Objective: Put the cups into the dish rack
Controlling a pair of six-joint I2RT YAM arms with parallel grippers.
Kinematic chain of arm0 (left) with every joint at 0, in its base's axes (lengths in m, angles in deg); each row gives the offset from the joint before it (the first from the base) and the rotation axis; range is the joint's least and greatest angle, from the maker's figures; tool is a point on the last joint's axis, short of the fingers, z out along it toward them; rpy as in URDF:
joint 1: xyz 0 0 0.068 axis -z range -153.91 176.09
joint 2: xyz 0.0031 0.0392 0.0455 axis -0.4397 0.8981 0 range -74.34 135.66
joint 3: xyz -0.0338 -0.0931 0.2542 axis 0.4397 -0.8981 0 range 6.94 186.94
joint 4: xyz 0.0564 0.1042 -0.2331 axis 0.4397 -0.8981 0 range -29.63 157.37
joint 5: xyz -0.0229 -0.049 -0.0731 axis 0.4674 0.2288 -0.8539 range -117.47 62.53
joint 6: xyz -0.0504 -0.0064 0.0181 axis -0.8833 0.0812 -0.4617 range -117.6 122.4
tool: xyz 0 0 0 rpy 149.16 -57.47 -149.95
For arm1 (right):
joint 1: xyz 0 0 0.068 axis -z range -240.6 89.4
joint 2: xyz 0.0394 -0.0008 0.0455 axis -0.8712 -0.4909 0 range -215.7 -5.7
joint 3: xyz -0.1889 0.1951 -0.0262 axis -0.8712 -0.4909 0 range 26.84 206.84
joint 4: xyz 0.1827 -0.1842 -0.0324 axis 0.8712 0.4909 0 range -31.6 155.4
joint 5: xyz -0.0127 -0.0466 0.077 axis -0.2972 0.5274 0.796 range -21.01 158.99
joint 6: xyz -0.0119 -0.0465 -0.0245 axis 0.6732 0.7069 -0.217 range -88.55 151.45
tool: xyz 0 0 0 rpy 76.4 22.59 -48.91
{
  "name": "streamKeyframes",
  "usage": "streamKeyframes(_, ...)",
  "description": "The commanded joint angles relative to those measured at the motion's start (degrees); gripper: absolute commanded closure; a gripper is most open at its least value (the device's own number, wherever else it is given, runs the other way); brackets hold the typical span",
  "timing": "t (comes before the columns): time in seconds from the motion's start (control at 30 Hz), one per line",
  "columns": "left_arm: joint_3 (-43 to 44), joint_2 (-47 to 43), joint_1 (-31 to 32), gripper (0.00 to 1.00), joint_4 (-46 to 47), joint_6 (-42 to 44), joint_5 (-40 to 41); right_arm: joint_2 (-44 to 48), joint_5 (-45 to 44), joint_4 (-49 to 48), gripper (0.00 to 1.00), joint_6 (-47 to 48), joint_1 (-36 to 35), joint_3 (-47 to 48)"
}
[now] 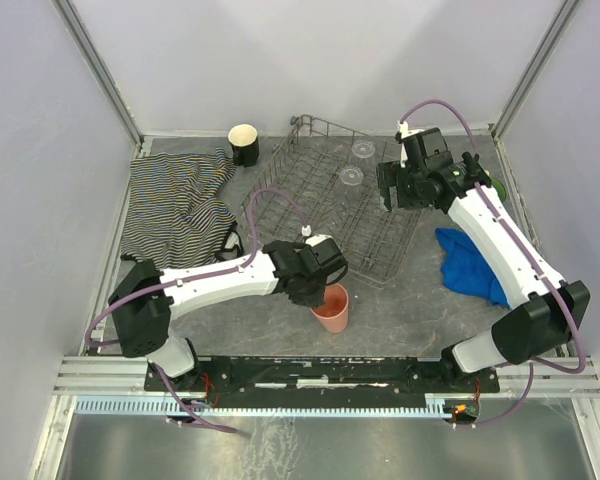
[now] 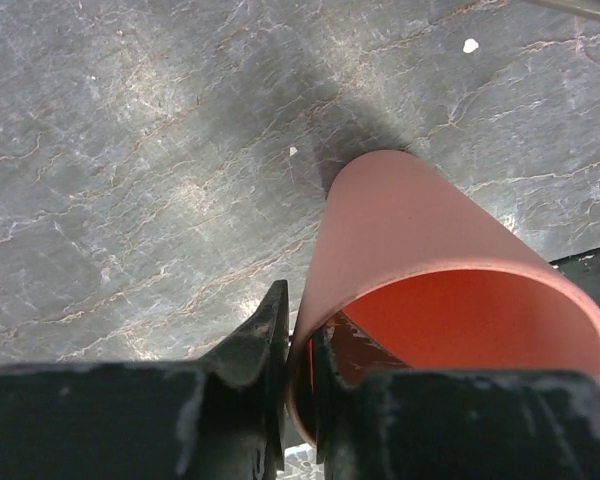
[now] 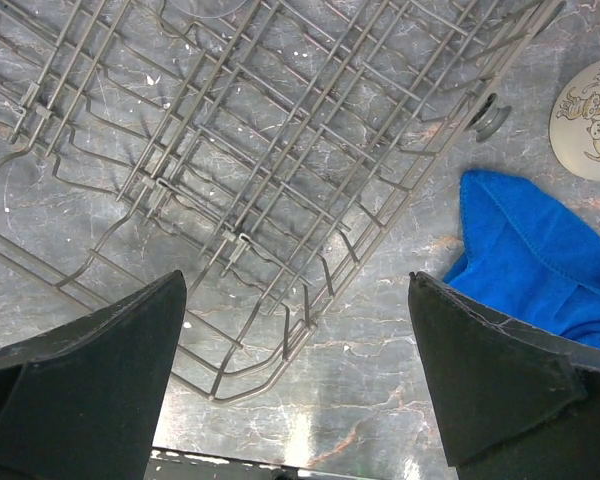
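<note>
Left gripper [image 2: 298, 335] pinches pink tumbler [image 2: 420, 250] rim (one finger inside); right gripper [image 3: 295, 285] gapes above rack [image 3: 242, 238].

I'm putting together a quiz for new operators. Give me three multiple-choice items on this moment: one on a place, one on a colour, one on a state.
1. Where is the black mug? A. on the table by the rack's far left corner B. inside the rack C. at the table's near edge
2. What colour is the cloth right of the rack? A. red B. blue C. yellow
3. What is the left gripper doing? A. hanging open over the rack B. gripping the mug C. pinching the tumbler's rim
Answers: 1 A, it stands outside the wires, by the striped cloth; 2 B, blue in both views; 3 C, its fingers clamp the wall.
</note>
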Motion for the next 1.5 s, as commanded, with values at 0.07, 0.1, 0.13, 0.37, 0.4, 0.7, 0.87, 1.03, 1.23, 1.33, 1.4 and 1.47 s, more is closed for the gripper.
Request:
streamKeyframes(0.07, 2.7, -1.0, 0.4, 0.97, -0.2, -1.9, 1.4, 3.0, 2.0, -1.7, 0.00, 0.8, 0.5, -0.9)
streamKeyframes(0.1, 3.7, -1.4, 0.4, 0.97, -1.0, -1.8, 1.6, 3.2, 3.1, -1.7, 0.00, 0.8, 0.5, -1.0)
streamKeyframes(0.13, 4.8, -1.9, 0.2, 0.97, -1.8, -1.6, 1.7, 3.3, 4.4, -1.8, 0.01, 0.8, 0.6, -1.3)
streamKeyframes(0.37, 7.2, -13.3, -9.2, 0.97, 1.7, -2.5, -5.6, 5.9, 26.3, -8.3, 0.01, -5.8, 4.2, -5.1)
streamKeyframes(0.4, 5.5, -15.9, -12.7, 0.97, 4.9, -2.8, -8.6, 6.4, 30.9, -10.9, 0.01, -8.2, 5.4, -6.6)
streamKeyframes(0.7, -5.7, -23.4, -32.4, 0.97, 31.0, -6.3, -30.4, 9.2, 57.2, -42.5, 0.02, -33.0, 11.8, -20.6)
streamKeyframes(0.87, -8.6, -20.6, -33.8, 0.97, 44.2, -13.2, -37.0, 8.4, 62.1, -68.4, 0.00, -54.6, 12.1, -30.1)
streamKeyframes(1.03, -10.8, -20.0, -34.4, 0.97, 50.9, -18.3, -39.2, 4.5, 62.9, -94.1, 0.00, -74.6, 13.0, -36.3)
streamKeyframes(1.23, -12.4, -19.9, -35.2, 0.97, 55.4, -21.4, -39.7, 2.1, 63.4, -102.7, 0.00, -82.5, 13.1, -38.6)
streamKeyframes(1.33, -12.4, -19.2, -35.3, 0.97, 56.2, -21.5, -39.7, 2.3, 63.9, -102.6, 0.00, -83.0, 13.1, -39.1)
streamKeyframes(1.4, -12.4, -18.5, -35.5, 0.97, 57.1, -21.7, -39.6, 2.5, 64.2, -102.5, 0.00, -83.4, 13.0, -39.0)
streamKeyframes(1.47, -12.0, -17.6, -35.5, 0.97, 57.8, -21.7, -39.7, 2.5, 64.5, -103.2, 0.00, -84.3, 13.0, -39.2)
